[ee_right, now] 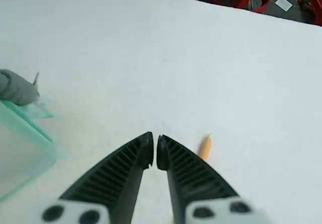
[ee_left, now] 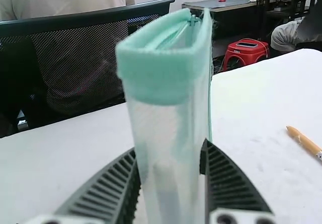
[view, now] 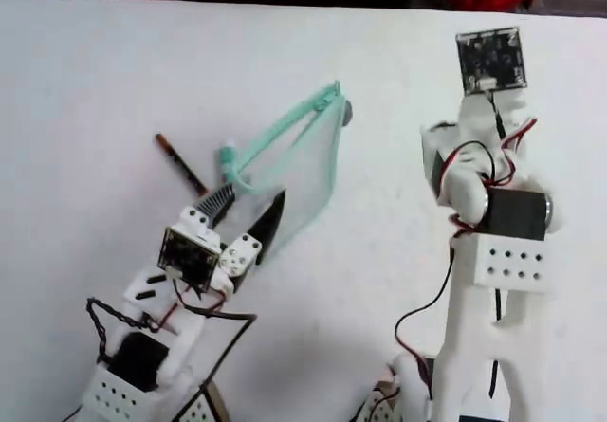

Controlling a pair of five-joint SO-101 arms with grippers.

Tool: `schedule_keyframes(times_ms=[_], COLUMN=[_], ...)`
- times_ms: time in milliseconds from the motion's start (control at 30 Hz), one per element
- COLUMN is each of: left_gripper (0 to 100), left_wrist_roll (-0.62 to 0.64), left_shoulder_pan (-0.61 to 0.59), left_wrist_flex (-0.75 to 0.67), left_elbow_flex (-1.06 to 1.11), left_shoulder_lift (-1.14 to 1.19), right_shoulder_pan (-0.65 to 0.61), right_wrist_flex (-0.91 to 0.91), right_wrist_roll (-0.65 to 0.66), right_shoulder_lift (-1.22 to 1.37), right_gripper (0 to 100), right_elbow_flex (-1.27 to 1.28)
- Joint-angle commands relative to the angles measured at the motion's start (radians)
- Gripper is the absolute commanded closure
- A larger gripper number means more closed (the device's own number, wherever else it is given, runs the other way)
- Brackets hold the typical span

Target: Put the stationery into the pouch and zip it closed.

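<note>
Here left gripper [ee_left: 171,151] clamps the pouch [ee_left: 162,75] edge.

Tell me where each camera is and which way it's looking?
High view: above the table, looking down; both arms show, the left gripper clamping the pouch.
Left wrist view: on the left arm, looking level across the table at the pouch; its own fingers show.
Right wrist view: on the right arm, tilted down at the table; the shut right gripper shows.
Shared: all three see the pouch.
</note>
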Motion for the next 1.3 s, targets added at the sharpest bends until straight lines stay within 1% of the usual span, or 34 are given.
schedule_keyframes(times_ms=[0, 333, 567, 700, 800, 867, 1100, 1267], left_gripper=[82, 82, 82, 82, 82, 82, 82, 82], left_wrist_roll=[0.008, 0.006, 0.005, 0.005, 0.003, 0.003, 0.003, 0.003], left_shoulder_pan=[-0.004, -0.002, -0.002, -0.002, -0.002, -0.001, -0.001, -0.001], left_wrist_flex=[-0.018, -0.017, -0.017, -0.017, -0.017, -0.017, -0.015, -0.015], left_elbow_flex=[-0.008, -0.008, -0.008, -0.008, -0.008, -0.008, -0.006, -0.006], left_shoulder_lift=[-0.008, -0.008, -0.008, -0.008, -0.008, -0.008, -0.007, -0.007], right_shoulder_pan=[0.084, 0.191, 0.225, 0.24, 0.248, 0.248, 0.26, 0.288], right_wrist_flex=[-0.11, -0.325, -0.464, -0.501, -0.501, -0.501, -0.492, -0.492], right_wrist_roll=[0.048, 0.052, 0.052, 0.052, 0.046, 0.048, 0.041, -0.014], right_shoulder_lift=[-0.019, -0.019, -0.018, -0.018, -0.012, 0.021, 0.294, 0.473], right_gripper=[97.7, 97.7, 97.7, 96.1, 89.6, 87.5, 87.5, 87.5], right_elbow_flex=[0.095, 0.316, 0.451, 0.494, 0.497, 0.491, 0.341, 0.224])
